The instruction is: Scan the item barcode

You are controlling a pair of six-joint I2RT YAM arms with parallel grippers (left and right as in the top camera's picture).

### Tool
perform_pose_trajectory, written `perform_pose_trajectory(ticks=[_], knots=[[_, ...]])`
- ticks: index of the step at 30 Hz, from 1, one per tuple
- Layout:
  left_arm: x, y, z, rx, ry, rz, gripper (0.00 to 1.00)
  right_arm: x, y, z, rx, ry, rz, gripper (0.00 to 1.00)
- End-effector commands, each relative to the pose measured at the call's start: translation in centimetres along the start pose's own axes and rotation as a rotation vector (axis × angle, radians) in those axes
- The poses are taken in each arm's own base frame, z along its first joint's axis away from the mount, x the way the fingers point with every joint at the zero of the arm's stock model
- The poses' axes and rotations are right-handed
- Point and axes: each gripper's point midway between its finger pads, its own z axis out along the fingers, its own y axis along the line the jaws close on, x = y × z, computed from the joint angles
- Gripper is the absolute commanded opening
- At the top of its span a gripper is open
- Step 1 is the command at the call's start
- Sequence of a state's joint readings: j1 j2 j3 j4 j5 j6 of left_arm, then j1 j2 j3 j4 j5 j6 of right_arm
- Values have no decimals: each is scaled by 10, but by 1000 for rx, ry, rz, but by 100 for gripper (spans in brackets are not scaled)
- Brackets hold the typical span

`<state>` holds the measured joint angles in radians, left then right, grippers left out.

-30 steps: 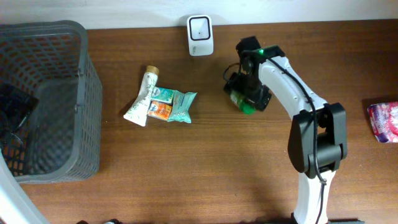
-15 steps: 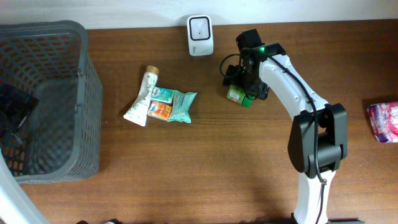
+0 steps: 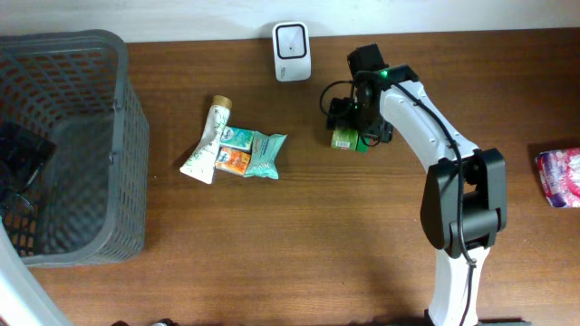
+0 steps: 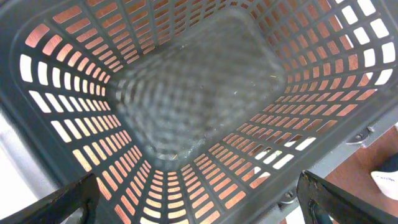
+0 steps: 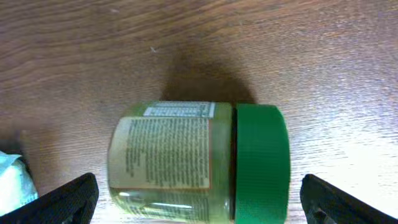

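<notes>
green-lidded jar (image 5: 186,163), pale contents, lying on its side, printed label facing up, near the white scanner (image 3: 292,40)

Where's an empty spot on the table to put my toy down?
The front strip of table is bare, between the basket and the right arm. More room lies between that arm and the pink packet. Crowded: the back, around the pouches, jar and scanner.
</notes>
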<state>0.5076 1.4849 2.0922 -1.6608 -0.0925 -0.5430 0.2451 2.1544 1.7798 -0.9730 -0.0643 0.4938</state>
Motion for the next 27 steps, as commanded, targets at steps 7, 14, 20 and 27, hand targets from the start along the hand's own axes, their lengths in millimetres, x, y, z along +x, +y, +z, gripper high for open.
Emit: perform_pose_trajectory(ticks=[7, 14, 20, 27], knots=[[-1, 2, 0, -3, -1, -8, 99, 3, -6, 26, 31, 12, -55, 100], [-1, 2, 0, -3, -1, -8, 99, 3, -5, 26, 35, 29, -73, 71], [-1, 2, 0, -3, -2, -8, 99, -12, 11, -7, 13, 3, -190, 72], [-1, 2, 0, -3, -1, -8, 99, 1, -21, -12, 276, 18, -291, 71]])
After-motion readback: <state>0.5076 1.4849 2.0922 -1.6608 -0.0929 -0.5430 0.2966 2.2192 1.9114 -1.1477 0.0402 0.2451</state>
